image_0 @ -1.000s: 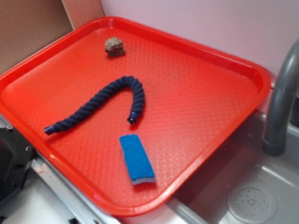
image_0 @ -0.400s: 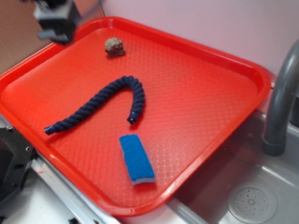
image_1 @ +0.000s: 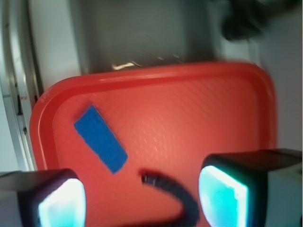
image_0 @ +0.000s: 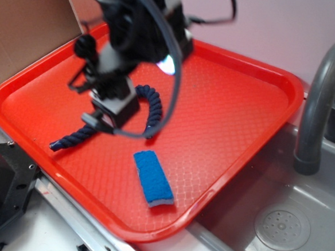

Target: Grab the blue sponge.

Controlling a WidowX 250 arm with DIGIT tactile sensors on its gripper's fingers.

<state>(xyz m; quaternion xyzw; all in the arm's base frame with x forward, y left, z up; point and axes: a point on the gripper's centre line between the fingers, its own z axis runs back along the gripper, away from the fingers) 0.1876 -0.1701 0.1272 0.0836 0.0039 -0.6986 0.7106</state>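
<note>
The blue sponge (image_0: 152, 178) lies flat near the front edge of the red tray (image_0: 246, 62). In the wrist view the blue sponge (image_1: 100, 138) sits ahead and to the left on the tray (image_1: 156, 75). My gripper (image_0: 103, 119) hovers over the dark navy rope (image_0: 154, 110), up and left of the sponge and apart from it. My gripper (image_1: 142, 198) is open, with only the tray and the rope's end (image_1: 173, 194) showing below the gap between its pads. The arm is motion-blurred.
A grey sink basin (image_0: 281, 225) with a curved grey faucet (image_0: 321, 102) lies right of the tray. Brown board (image_0: 25, 23) stands at the back left. A black frame (image_0: 1, 194) sits at the front left.
The arm has swept in from the upper left corner down over the rope in the tray's left-middle, now hiding the small brown lump. Sponge and rope have not moved.
</note>
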